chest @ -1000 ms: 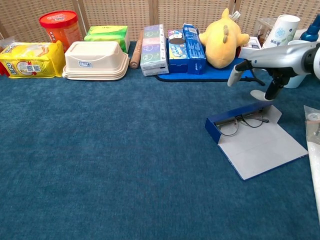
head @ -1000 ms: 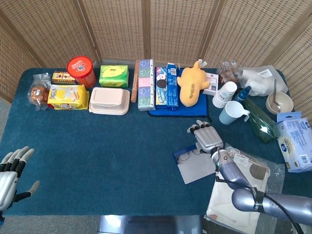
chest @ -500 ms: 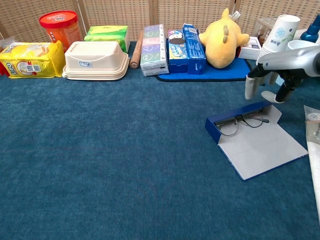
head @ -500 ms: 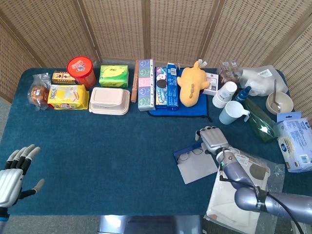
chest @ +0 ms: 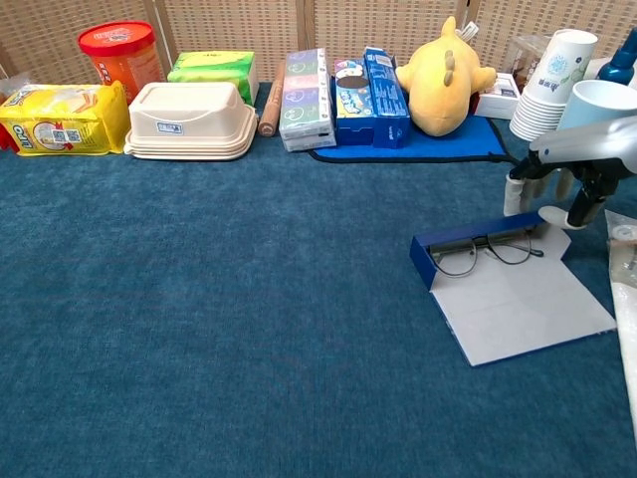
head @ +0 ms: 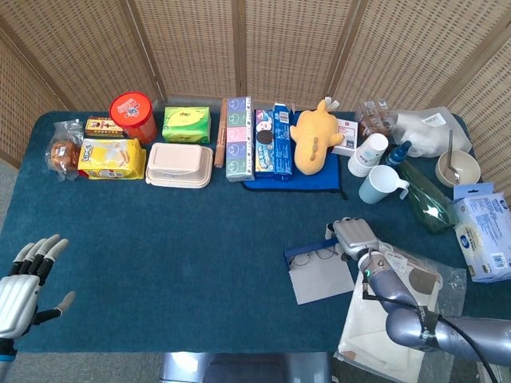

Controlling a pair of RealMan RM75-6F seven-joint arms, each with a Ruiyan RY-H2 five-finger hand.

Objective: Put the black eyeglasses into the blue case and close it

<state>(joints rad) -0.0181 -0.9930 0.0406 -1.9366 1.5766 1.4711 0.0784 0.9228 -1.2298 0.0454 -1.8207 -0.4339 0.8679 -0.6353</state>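
My right hand (chest: 557, 184) is at the open blue case (chest: 503, 289), fingers curled down, gripping its far wall between thumb and fingers; the glasses (chest: 488, 248) lie lengthwise along its far wall, just left of my fingertips; my left hand (head: 24, 279) idles well apart, fingers spread.

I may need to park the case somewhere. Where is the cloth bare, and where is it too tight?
Bare cloth runs wide in front of the beige lunch box and tissue packs, from the left hand across to the blue case. It is crowded along the back row and by the right hand, between the cups and plastic bag.
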